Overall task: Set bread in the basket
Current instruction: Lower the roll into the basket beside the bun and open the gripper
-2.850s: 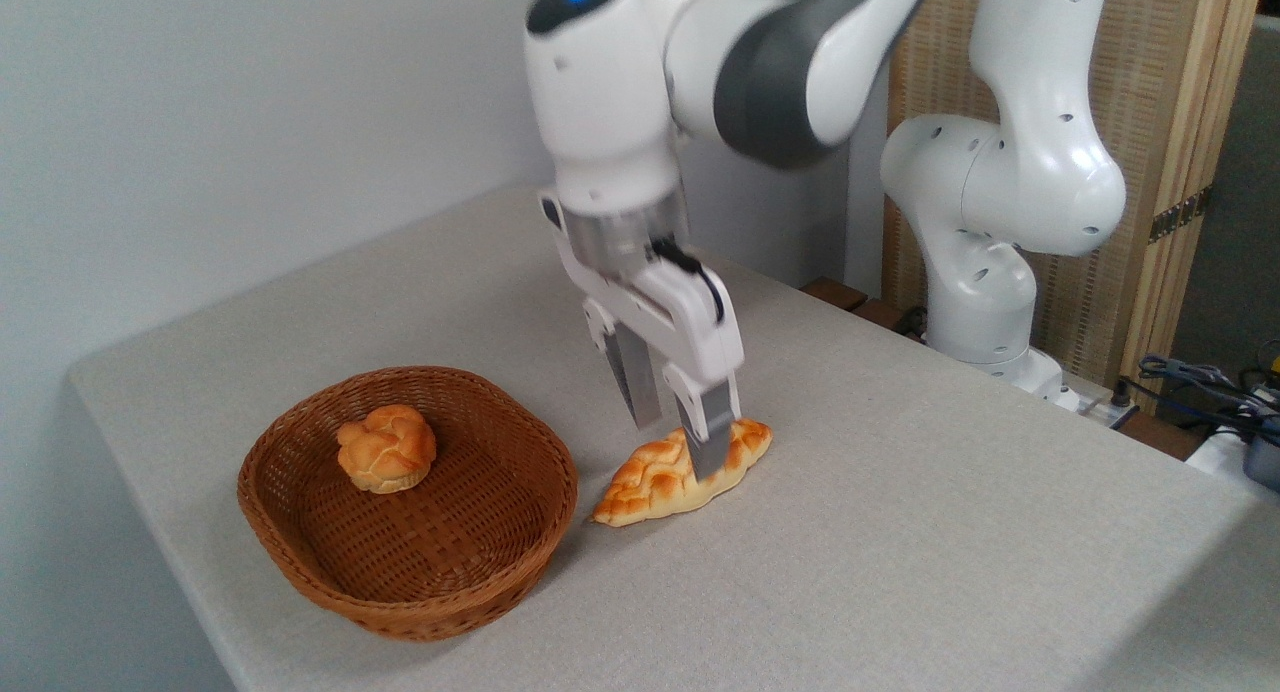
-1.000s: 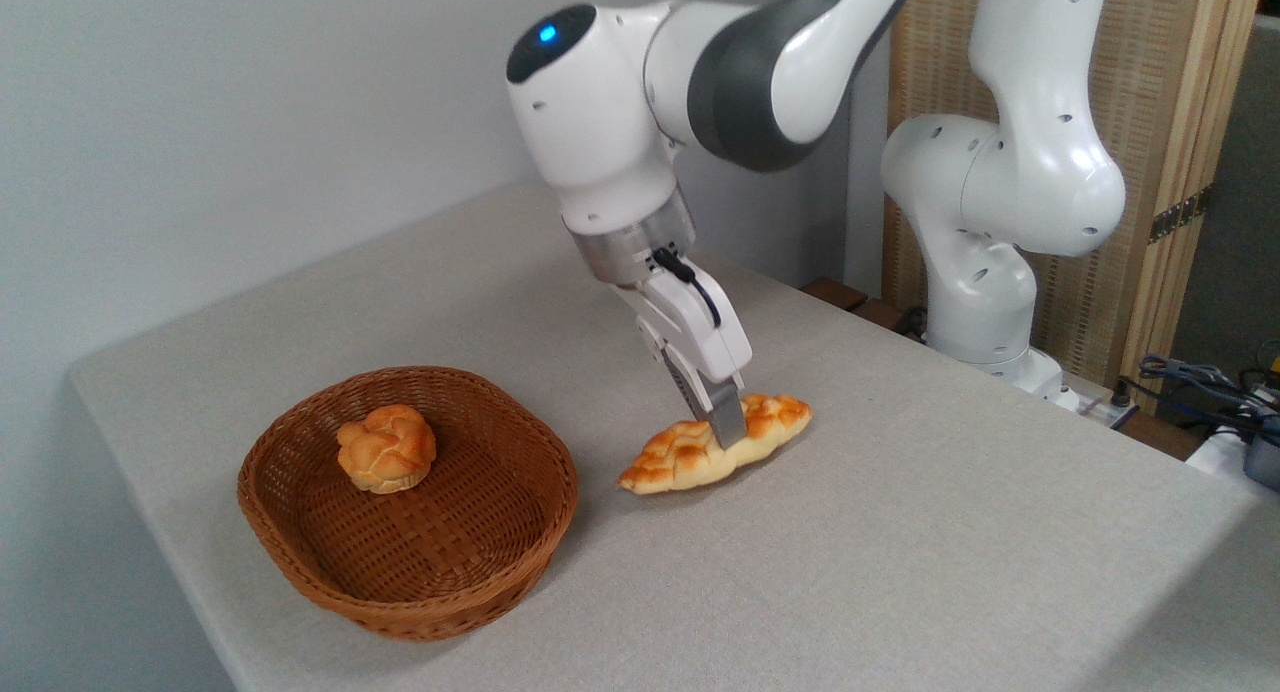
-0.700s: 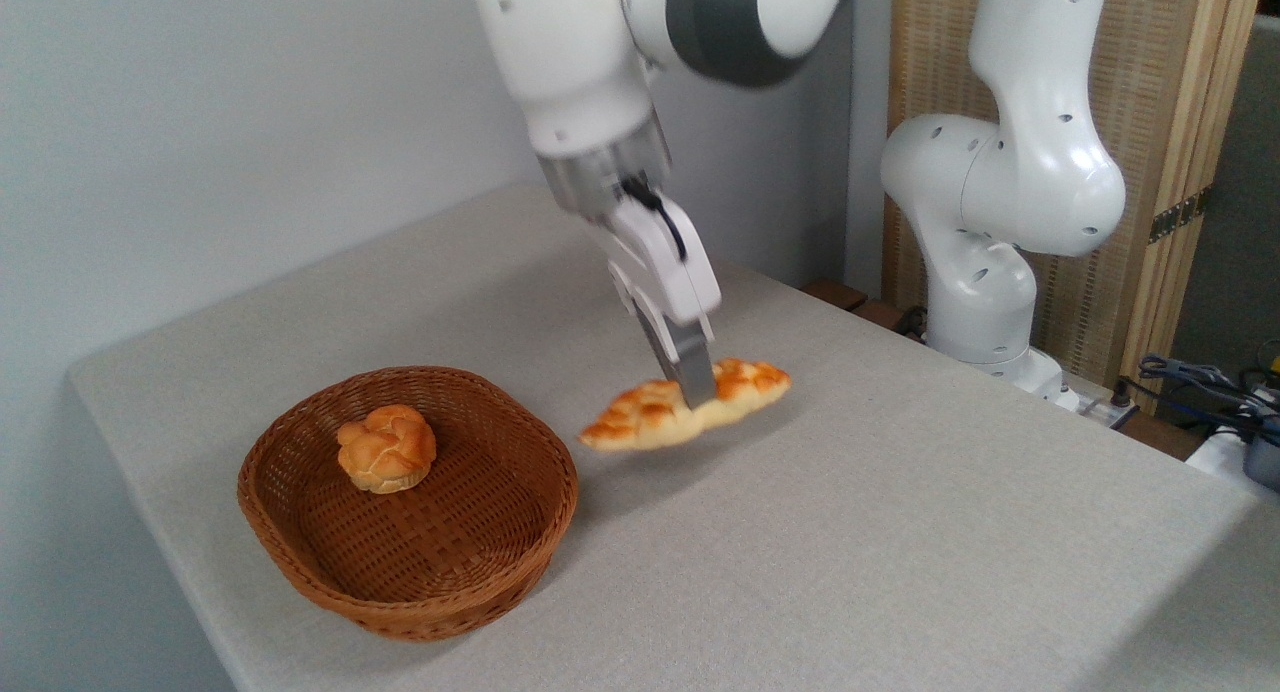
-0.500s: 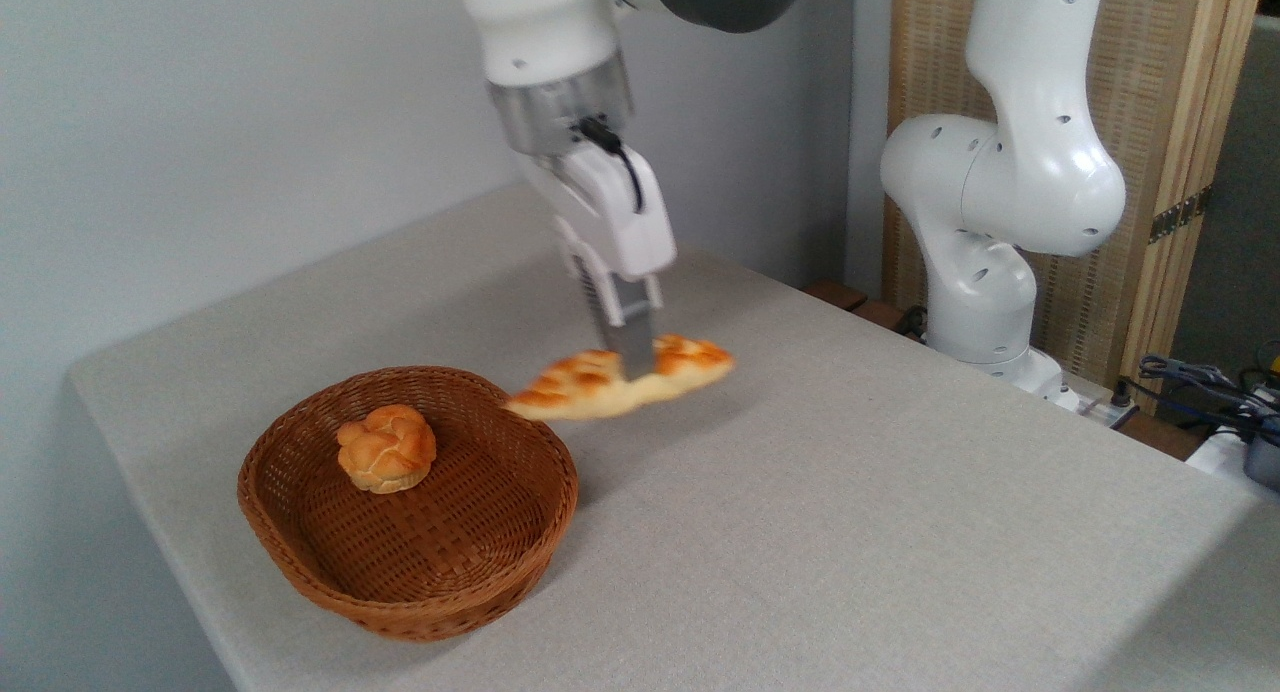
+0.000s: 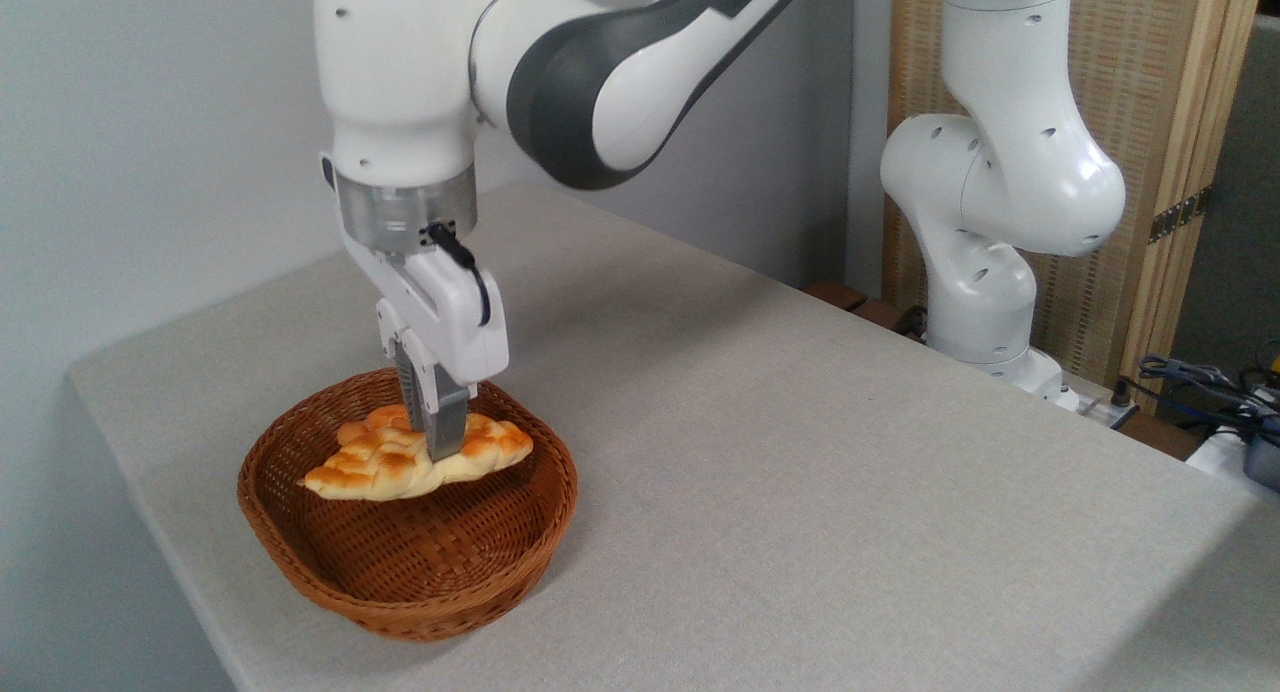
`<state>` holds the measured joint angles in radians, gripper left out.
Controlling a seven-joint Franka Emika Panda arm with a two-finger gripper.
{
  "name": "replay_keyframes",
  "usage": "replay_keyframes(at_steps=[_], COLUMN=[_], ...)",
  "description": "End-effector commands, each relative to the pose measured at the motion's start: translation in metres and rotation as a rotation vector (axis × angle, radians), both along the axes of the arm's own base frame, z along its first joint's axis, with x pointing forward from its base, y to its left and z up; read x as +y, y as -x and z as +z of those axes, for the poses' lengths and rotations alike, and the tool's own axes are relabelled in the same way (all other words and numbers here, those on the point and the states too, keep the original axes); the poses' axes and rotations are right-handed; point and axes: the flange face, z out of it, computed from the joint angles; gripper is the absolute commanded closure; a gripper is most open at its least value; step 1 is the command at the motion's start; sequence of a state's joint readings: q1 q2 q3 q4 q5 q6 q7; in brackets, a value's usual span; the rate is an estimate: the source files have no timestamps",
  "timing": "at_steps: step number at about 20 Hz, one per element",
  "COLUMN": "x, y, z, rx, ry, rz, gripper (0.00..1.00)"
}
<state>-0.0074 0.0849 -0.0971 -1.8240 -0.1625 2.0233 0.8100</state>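
The jaws (image 5: 437, 442) are closed on the bread (image 5: 420, 459), pinching it across its narrow width a little right of its middle, so the loaf hangs directly under them with its long axis running left to right, the left tip dipping slightly toward the near side. It is held over the basket (image 5: 330, 582); I cannot tell whether its underside is clear of the weave or already touching it. The loaf spans much of the basket's width, and both pointed ends seem to lie inside the rim, so my judgement is that a straight lowering and release would leave it lying flat inside. A small bit of rounded orange-brown crust shows just behind the loaf's far edge, probably a bun (image 5: 352, 432), but it is mostly hidden and I cannot say whether the two touch. The far finger is partly covered by the near one, and the basket sits near the left end of the desk (image 5: 800, 492)
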Motion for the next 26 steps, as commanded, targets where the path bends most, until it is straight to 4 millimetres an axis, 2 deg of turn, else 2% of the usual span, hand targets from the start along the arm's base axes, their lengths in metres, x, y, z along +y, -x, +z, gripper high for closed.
replay_keyframes(at_steps=[1, 2, 8, 20, 23, 26], x=[-0.002, -0.002, -0.007, -0.005, 0.002, 0.015], y=[-0.008, -0.010, -0.014, -0.016, -0.009, 0.010], z=[0.003, 0.005, -0.010, 0.001, 0.028, 0.065], rx=[-0.034, -0.053, -0.039, -0.076, -0.110, -0.117], ry=[0.007, 0.008, 0.007, 0.018, 0.023, 0.011], rz=[0.009, 0.013, 0.004, 0.019, 0.039, 0.045], gripper=[0.05, 0.01, 0.00, 0.00, 0.00, 0.00])
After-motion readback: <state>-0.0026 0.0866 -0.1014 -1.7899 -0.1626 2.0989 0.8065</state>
